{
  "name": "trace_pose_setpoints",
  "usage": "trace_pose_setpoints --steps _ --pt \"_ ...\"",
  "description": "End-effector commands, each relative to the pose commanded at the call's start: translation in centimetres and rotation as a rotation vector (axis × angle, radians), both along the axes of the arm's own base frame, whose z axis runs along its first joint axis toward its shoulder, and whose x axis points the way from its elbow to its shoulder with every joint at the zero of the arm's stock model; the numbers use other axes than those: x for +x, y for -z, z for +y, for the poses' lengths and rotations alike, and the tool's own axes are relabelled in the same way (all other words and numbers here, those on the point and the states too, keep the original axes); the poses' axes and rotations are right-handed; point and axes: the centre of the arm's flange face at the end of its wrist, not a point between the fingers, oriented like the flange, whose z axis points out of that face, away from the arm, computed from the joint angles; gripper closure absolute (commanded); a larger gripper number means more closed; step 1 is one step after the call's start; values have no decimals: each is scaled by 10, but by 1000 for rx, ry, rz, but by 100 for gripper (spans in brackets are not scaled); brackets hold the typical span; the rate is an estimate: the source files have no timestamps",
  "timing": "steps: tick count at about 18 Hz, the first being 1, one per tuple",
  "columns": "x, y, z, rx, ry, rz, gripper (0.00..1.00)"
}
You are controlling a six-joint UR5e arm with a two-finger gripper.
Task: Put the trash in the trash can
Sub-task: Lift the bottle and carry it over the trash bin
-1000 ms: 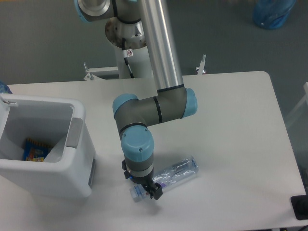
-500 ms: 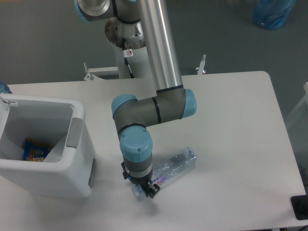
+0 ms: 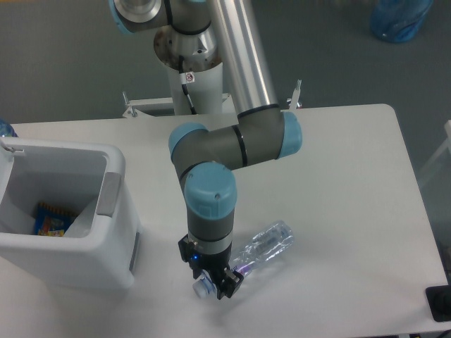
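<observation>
The clear plastic bottle with a purple-marked label and pale blue cap [image 3: 257,250] is held on its side above the white tabletop [image 3: 338,176], near the front edge and a little left of centre, cap end toward the front; the two-finger gripper [image 3: 215,283] of the grey-and-blue arm [image 3: 211,211] stands over the cap end, fingers pressed in around the neck, apparently pinching the bottle; the step in hand is judged to be the lift of the bottle; the next move calls for a carry toward the left edge and a release above the open mouth of the white boxy plastic bin with a grey rim tab [image 3: 113,211]; the contact between fingers and bottle is partly hidden by the wrist; no crumpled wrapper can be made out with certainty; a colourful packet [image 3: 51,218] lies inside the bin, whose left side is cut off.
</observation>
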Motion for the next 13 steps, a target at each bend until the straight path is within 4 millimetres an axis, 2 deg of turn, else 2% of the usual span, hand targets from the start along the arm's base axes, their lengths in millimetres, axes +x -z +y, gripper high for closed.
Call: trace_pose_setpoints --steps 7,11,13 --pt "-8 -72 19 192 -101 -83 68" --pt "-12 -125 11 322 -155 -171 68" --pt "-3 -156 2 387 -174 -231 68"
